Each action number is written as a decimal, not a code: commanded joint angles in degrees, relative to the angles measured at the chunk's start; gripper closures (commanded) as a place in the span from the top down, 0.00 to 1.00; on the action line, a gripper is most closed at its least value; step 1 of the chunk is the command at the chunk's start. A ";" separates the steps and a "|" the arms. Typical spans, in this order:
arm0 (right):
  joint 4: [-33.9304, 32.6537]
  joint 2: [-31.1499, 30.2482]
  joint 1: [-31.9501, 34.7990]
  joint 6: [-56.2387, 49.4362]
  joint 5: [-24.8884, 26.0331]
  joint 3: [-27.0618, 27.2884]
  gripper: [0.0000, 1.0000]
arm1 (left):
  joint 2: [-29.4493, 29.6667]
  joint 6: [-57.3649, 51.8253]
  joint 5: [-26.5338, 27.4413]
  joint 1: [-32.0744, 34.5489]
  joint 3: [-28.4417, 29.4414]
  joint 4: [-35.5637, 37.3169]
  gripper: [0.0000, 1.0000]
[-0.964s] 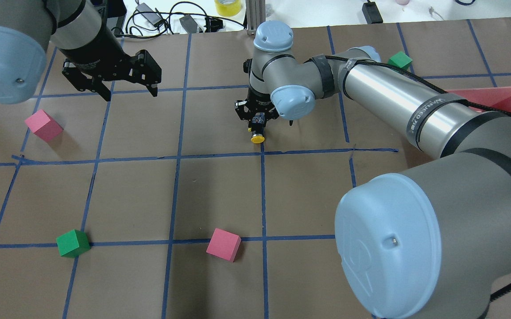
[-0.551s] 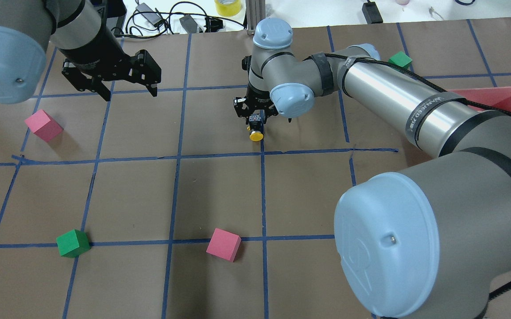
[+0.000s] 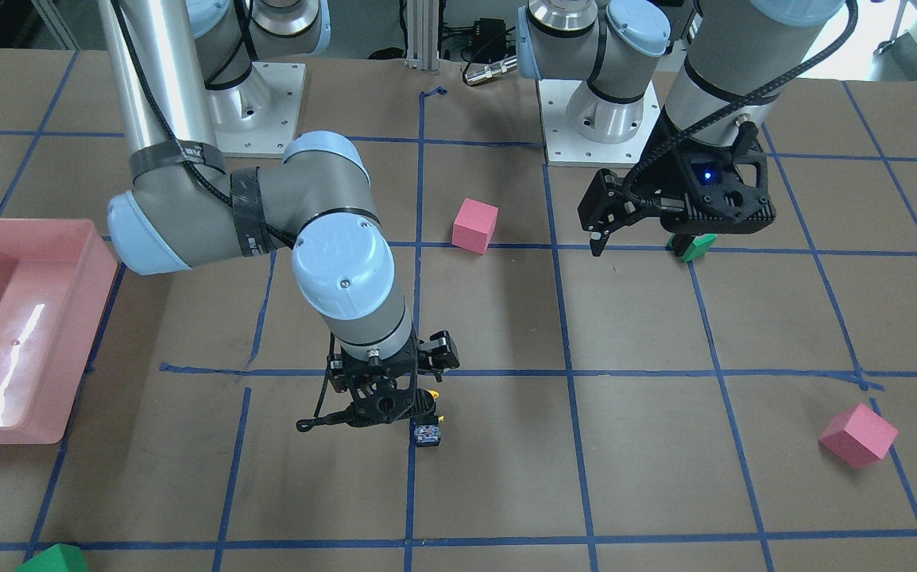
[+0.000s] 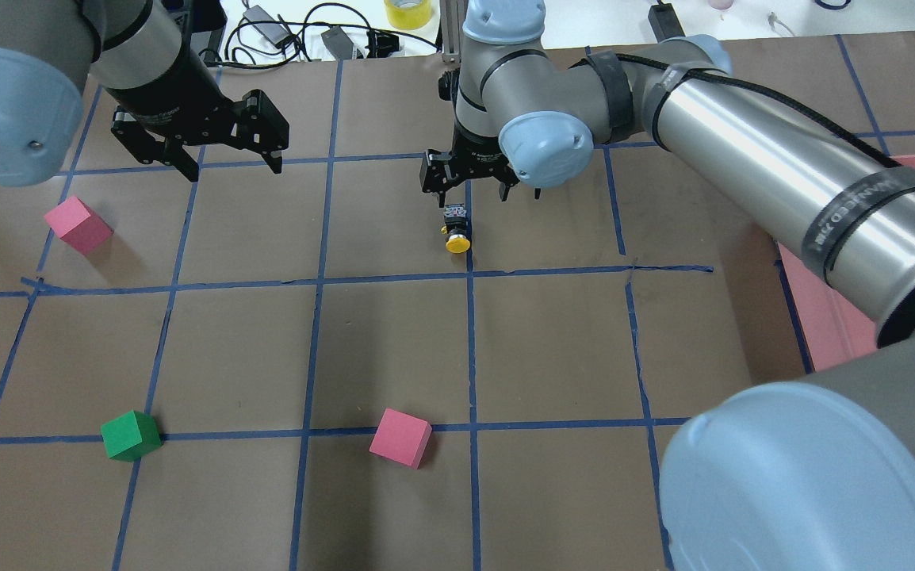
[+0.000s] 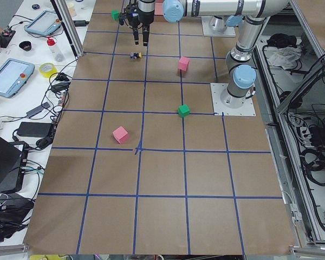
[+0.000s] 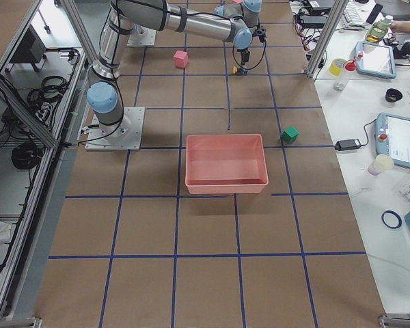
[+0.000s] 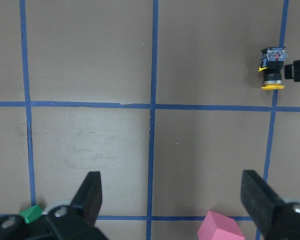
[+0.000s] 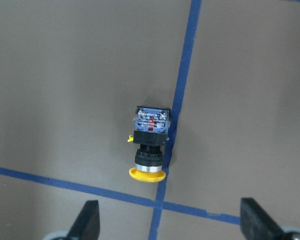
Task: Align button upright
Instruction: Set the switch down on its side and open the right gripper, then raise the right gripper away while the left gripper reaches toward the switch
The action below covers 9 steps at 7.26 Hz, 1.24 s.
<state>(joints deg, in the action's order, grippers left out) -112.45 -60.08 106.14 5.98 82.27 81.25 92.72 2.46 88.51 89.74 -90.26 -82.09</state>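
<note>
While the button (image 8: pixel 150 147) lies on its side on the brown paper (image 4: pixel 394 341), its yellow cap points at the tape crossing (image 8: pixel 157 204) and its grey contact block points away from it. Its body sits just beside the tape line (image 8: pixel 187 55) that runs into that crossing. A second ago the right gripper (image 4: pixel 467 187) was closed around the contact block. It has since let go and drawn up and back, and now hangs above the button, with its fingers (image 8: pixel 90 220) spread wide and touching nothing. The button has barely shifted from where it lay. The left gripper (image 4: pixel 231 165) has not moved. It hovers well apart from the crossing, on the robot's left, with its jaws open and empty. A pink cube (image 4: pixel 400 438) and a green cube (image 4: pixel 131 435) sit on the robot's side of the crossing, both far from it. The pink bin (image 6: pixel 225 186) lies off to the robot's right of the crossing.
</note>
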 commanded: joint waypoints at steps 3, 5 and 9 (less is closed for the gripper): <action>16.79 -18.02 -11.01 -5.10 0.16 4.97 1.00 | 0.00 0.00 0.00 0.00 0.00 0.00 1.00; 21.31 -20.51 -15.59 -5.46 0.34 4.79 1.00 | 0.26 0.00 0.00 -0.09 -0.44 0.52 1.00; 20.78 -21.84 -16.31 -14.69 19.70 4.80 1.00 | 0.70 8.13 0.35 4.37 -11.81 20.90 1.00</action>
<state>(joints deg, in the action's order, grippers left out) -91.69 -81.69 89.90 -7.99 93.38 86.14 93.32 6.24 88.66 91.81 -96.29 -71.76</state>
